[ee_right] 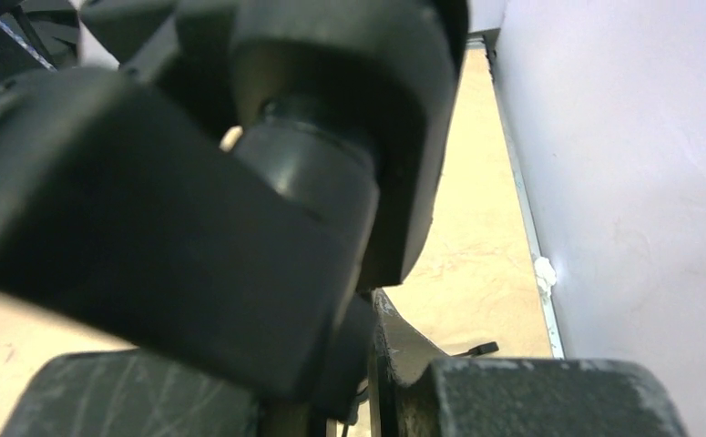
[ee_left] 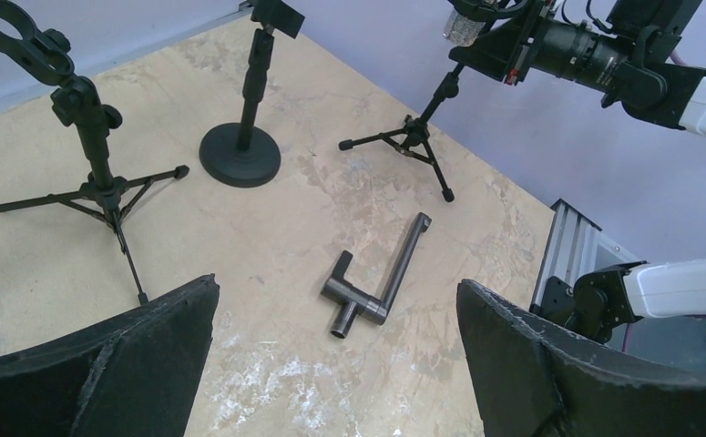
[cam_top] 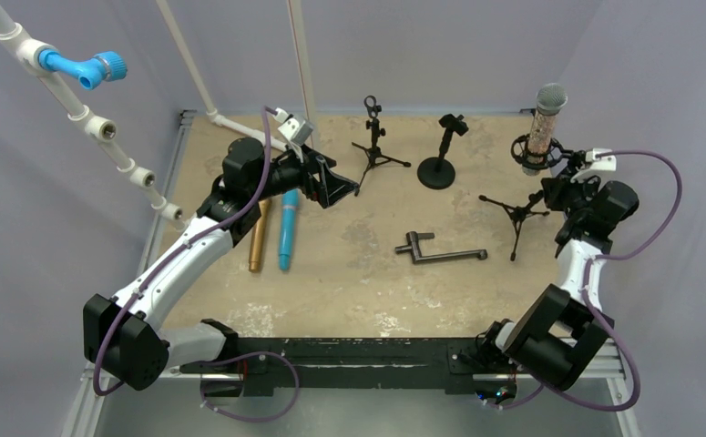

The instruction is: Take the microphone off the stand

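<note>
The microphone (cam_top: 546,123), with a silver mesh head and a glittery body, stands upright in a black shock mount on a tripod stand (cam_top: 517,214) at the right of the table. My right gripper (cam_top: 550,188) is shut on the stand's neck just under the mount. In the right wrist view the stand's black parts (ee_right: 312,182) fill the frame, and the gripper (ee_right: 376,364) is clamped on them. From the left wrist the stand (ee_left: 417,127) and the microphone's lower end (ee_left: 463,23) show at the top. My left gripper (cam_top: 331,187) (ee_left: 337,284) hangs open and empty over the table's middle, toward the back.
An empty tripod stand with a clip (cam_top: 373,146) and a round-base stand (cam_top: 440,159) are at the back. A dark metal L-shaped piece (cam_top: 435,250) lies mid-table. A gold microphone (cam_top: 259,237) and a blue one (cam_top: 289,228) lie flat under the left arm. Purple walls enclose the table.
</note>
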Tool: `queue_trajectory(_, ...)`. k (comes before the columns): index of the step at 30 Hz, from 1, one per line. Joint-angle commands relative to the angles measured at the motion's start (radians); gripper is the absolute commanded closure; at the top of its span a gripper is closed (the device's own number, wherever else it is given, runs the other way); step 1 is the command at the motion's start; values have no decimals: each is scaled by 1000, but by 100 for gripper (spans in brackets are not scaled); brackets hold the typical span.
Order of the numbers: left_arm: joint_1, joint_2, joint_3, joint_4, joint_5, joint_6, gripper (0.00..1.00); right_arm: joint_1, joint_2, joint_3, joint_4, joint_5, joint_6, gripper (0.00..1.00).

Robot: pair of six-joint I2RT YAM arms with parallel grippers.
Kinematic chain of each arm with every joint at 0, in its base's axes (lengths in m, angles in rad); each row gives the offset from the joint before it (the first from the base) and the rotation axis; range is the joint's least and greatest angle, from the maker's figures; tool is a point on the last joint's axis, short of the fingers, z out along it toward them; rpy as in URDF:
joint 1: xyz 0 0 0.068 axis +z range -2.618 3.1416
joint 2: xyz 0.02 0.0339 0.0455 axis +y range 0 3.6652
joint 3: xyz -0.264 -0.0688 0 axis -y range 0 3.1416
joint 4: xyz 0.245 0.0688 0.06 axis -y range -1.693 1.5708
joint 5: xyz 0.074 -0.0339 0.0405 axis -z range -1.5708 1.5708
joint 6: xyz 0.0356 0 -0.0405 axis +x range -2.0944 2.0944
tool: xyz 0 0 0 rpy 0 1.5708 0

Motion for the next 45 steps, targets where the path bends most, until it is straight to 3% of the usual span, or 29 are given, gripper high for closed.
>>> queue_trajectory(1, 6, -16, -3, 29, -14, 34, 1, 18, -85, 19, 60, -84, -13, 100)
queue_trajectory(10, 6, -17, 20, -26, -50, 72, 1, 190, -195, 99, -111, -90, -81, 100)
queue_trajectory(17, 25, -41, 44, -132, -191, 97, 1, 305, -195, 181, -183, -166, 35, 100)
queue_trajectory(22, 72, -41, 59, -232, -198, 134, 1, 416, -181, 226, -241, -168, 33, 100)
queue_trajectory(35, 223, -46, 55, -395, -63, 206, 1, 906, 12, 359, -264, -69, -53, 100)
queue_trajectory(45, 366, -116, 23, -448, -28, 259, 0, 1119, 183, 364, -126, -55, -65, 100)
